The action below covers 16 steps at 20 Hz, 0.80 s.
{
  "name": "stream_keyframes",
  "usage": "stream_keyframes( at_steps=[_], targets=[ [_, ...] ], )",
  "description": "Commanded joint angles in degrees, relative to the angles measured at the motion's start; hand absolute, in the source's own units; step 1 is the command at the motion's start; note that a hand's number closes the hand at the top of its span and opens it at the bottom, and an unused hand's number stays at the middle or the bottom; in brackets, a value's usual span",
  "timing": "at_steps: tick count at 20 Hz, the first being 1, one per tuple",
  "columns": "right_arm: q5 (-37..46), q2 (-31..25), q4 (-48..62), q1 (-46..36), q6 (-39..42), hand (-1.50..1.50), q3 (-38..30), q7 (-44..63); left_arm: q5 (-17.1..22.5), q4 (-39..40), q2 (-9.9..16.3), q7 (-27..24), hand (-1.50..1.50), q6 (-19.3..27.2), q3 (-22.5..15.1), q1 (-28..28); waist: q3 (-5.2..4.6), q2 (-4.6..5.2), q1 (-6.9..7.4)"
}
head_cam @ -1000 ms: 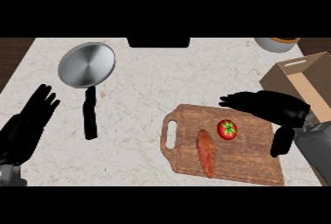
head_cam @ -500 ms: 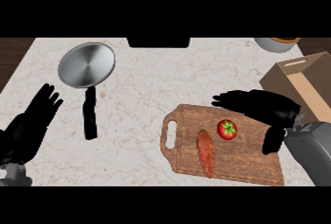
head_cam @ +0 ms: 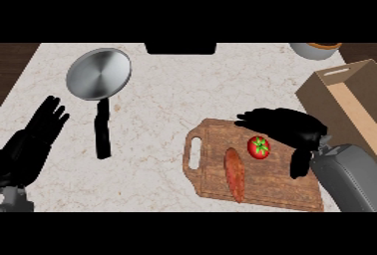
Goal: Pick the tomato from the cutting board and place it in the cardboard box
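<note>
While the pale marbled stone surface [head_cam: 184, 99] carries everything listed, entries run from largest down.

Open brown cardboard box [head_cam: 346, 102]: upright at the right edge, nothing visible inside.

Rectangular wooden cutting board with a handle slot [head_cam: 276, 187]: lower right, close to the box.

Round steel frying pan with a black handle [head_cam: 98, 74]: upper left, apart from the task.

Right robot hand [head_cam: 290, 129]: black, fingers spread and arched over the board's upper right corner, thumb hanging down just beside the tomato. Compared with a second ago it has shifted left and lower toward the fruit, so the grasp looks about to begin; nothing is pinched yet.

Left robot hand [head_cam: 37, 134]: resting at the left edge, fingers straight.

Long orange-red vegetable [head_cam: 235, 173]: lying on the board.

Small red tomato with a green stem [head_cam: 259, 147]: on the board, under the right robot hand's reach.
</note>
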Motion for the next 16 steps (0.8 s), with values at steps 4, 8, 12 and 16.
stream_keyframes(
  at_steps=[4,8,12,16],
  targets=[
    [4.98,2.74,-2.24,2.8,0.69,-1.5,-0.42,2.78,-1.34,1.24,-1.71,-3.4,0.0,-2.93,1.39,2.49,-0.01,-0.03,-0.1],
    [8.48,3.81,8.23,-1.48,-3.69,-1.5,-1.54,-2.67,-2.57,-1.39,-2.74,1.92,0.0,-0.52,0.77,-1.3,0.02,0.04,0.1],
    [11.53,6.48,4.27,2.01,-3.89,-1.5,0.37,0.09,-4.52,-0.69,-4.93,-0.37,0.0,-0.92,0.08,1.34,0.01,0.01,-0.04],
    [13.63,5.42,7.41,0.99,-2.65,-1.5,0.4,-2.79,-2.02,-2.52,-3.14,0.37,0.0,-4.55,2.9,3.45,0.01,-0.01,0.11]
  ],
)
